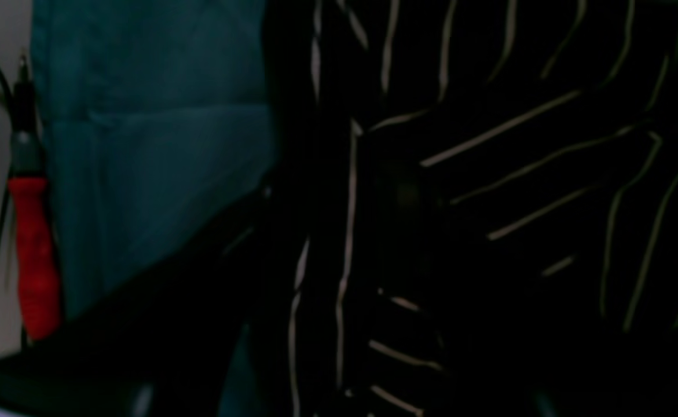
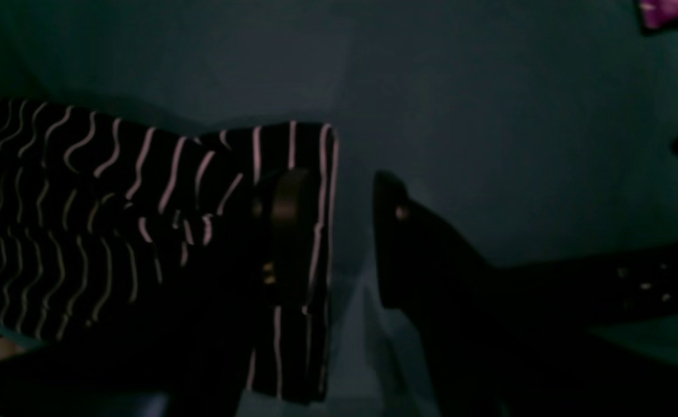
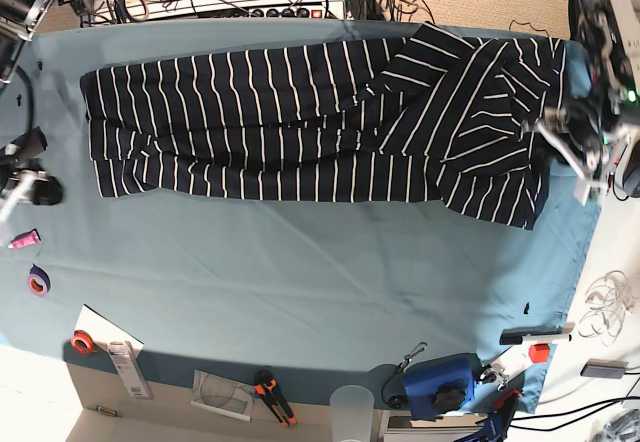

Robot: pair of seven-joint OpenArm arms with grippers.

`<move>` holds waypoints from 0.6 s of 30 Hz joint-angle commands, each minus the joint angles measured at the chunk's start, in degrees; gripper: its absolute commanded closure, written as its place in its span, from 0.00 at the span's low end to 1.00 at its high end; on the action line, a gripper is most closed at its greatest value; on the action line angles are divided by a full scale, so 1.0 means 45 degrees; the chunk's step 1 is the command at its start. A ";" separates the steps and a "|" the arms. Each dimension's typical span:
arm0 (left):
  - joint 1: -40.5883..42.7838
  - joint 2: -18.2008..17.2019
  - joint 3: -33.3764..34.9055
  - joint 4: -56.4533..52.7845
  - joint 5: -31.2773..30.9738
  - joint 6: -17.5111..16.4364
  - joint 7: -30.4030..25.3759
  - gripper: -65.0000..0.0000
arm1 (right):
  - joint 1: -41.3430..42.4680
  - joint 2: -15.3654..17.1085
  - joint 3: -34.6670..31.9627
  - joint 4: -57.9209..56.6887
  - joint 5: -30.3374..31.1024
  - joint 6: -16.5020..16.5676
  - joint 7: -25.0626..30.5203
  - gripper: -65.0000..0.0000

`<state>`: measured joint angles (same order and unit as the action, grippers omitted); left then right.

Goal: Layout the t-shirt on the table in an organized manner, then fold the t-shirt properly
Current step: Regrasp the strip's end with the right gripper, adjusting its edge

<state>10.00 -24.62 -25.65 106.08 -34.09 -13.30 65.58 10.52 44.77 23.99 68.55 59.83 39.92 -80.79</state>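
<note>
Teal table (image 3: pixel 300 272) under striped t-shirt (image 3: pixel 280 122)

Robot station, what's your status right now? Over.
Right gripper open at edge of t-shirt. Left gripper at the other end, grip unclear. Shirt stretched along the table, one end bunched, not yet folded. Nothing lying on it.
</note>
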 commanded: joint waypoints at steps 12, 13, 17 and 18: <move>-0.0107 -0.0214 -0.0087 -0.0811 -0.0117 -0.0005 -0.0049 0.63 | -0.2725 0.0311 0.0107 -0.0699 0.1734 0.0017 0.0176 0.72; -0.0107 -0.0214 -0.0087 -0.0806 -0.0151 -0.0005 0.0005 0.63 | -0.2846 0.0316 0.0112 -0.1020 0.2283 0.0017 0.0176 0.72; -0.0112 -0.0243 -0.0189 -0.0680 -0.0083 -0.0010 0.0117 0.63 | -0.2900 0.0355 0.0112 -0.1972 0.4503 0.0017 0.0176 0.72; -0.0112 -0.0248 -0.0325 -0.0568 -0.0092 -0.0010 0.0228 0.63 | -0.2905 0.0393 0.0112 -0.2055 0.5056 0.0017 0.0176 0.72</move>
<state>10.00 -24.58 -26.44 102.32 -34.11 -13.32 67.48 -3.44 44.29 23.88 58.74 81.58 39.90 -80.93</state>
